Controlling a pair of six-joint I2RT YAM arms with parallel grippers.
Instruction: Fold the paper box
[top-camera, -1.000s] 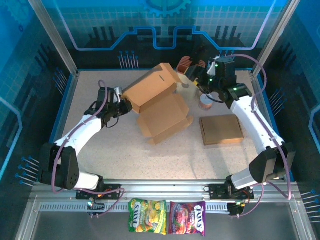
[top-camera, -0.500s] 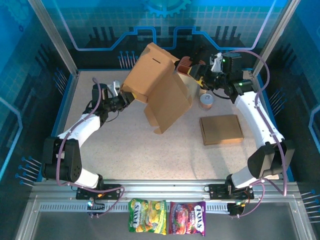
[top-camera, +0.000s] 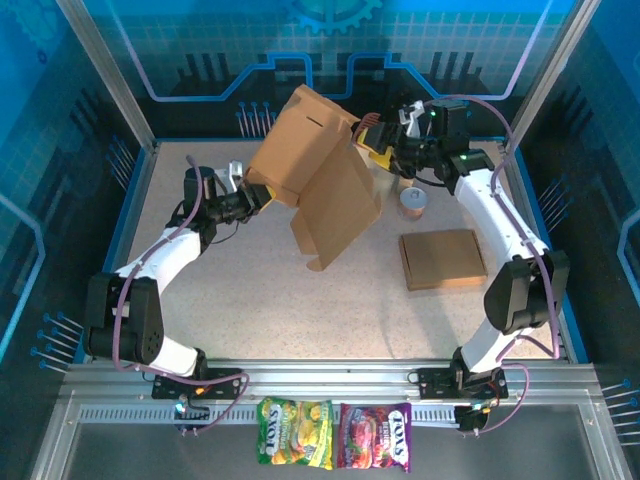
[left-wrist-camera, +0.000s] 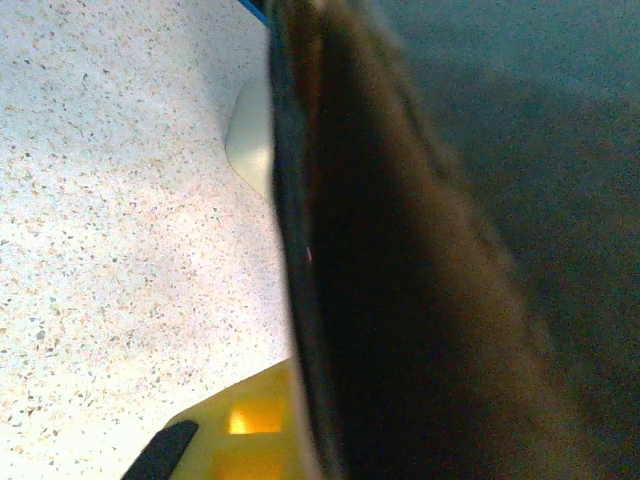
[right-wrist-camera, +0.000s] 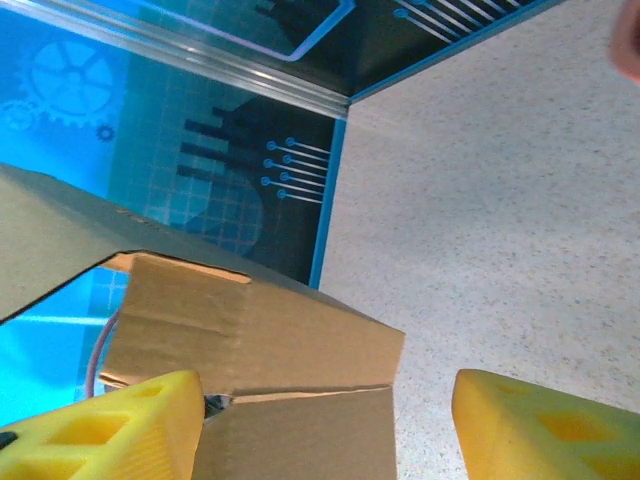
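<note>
Box (top-camera: 300, 145) upright in mid-air — long flap (top-camera: 340, 205) hanging down, near-right.

The paper box (top-camera: 310, 170) has swung upright and the right pincer (top-camera: 378, 153) has moved beside it.

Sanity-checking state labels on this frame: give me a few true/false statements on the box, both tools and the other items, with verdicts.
1. The left tool is shut on the paper box. True.
2. The paper box lies flat on the table. False: it is held up, with a flap hanging down.
3. The right tool is clamped on the flat cardboard piece. False: it is open, up at the box's upper right edge; the cardboard piece lies apart on the table.
4. Two candy bags lie in front of the arm bases. True.
</note>
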